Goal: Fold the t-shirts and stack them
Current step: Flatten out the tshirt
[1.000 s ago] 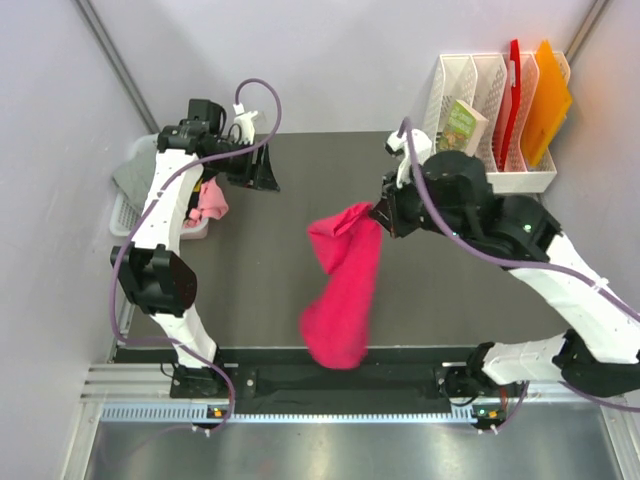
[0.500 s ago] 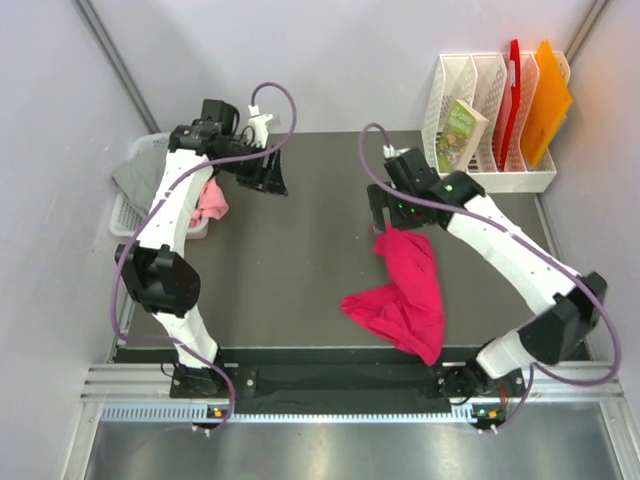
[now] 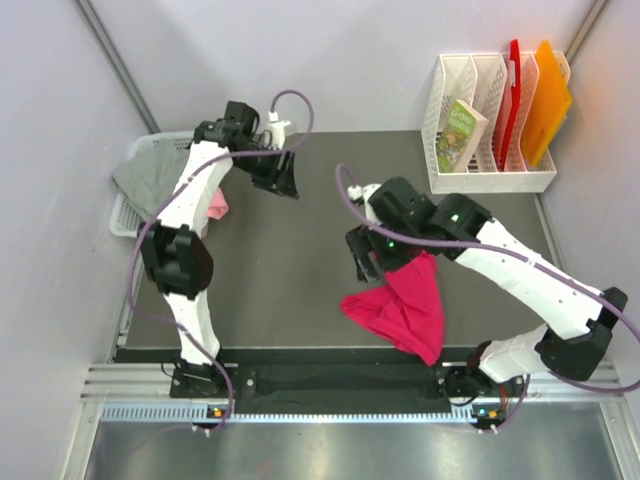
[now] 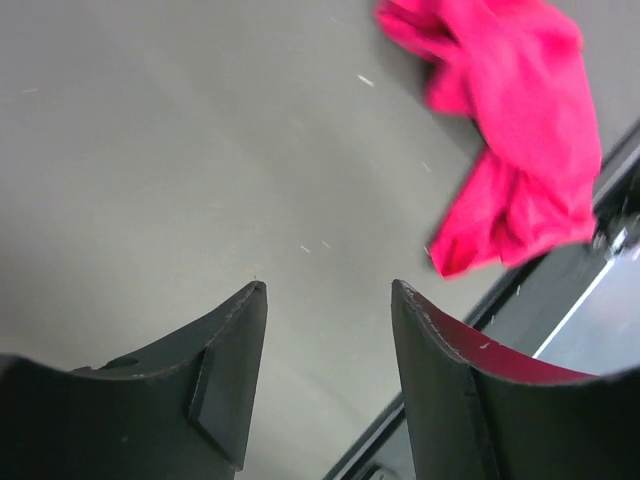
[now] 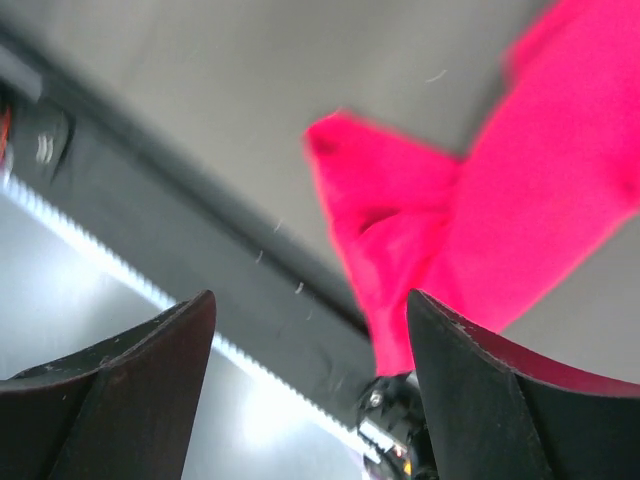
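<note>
Dropped onto the dark table (image 3: 270,290) since a second ago, the crimson t-shirt (image 3: 400,310) lies in a crumpled heap. It sits just beside the right gripper (image 3: 360,262), toward that arm's own base, with its bulk running toward the front rail. That gripper's jaws stand wide and empty, and it is much the nearer. The left gripper (image 3: 283,180), half-spread and empty, hangs well apart.
</note>
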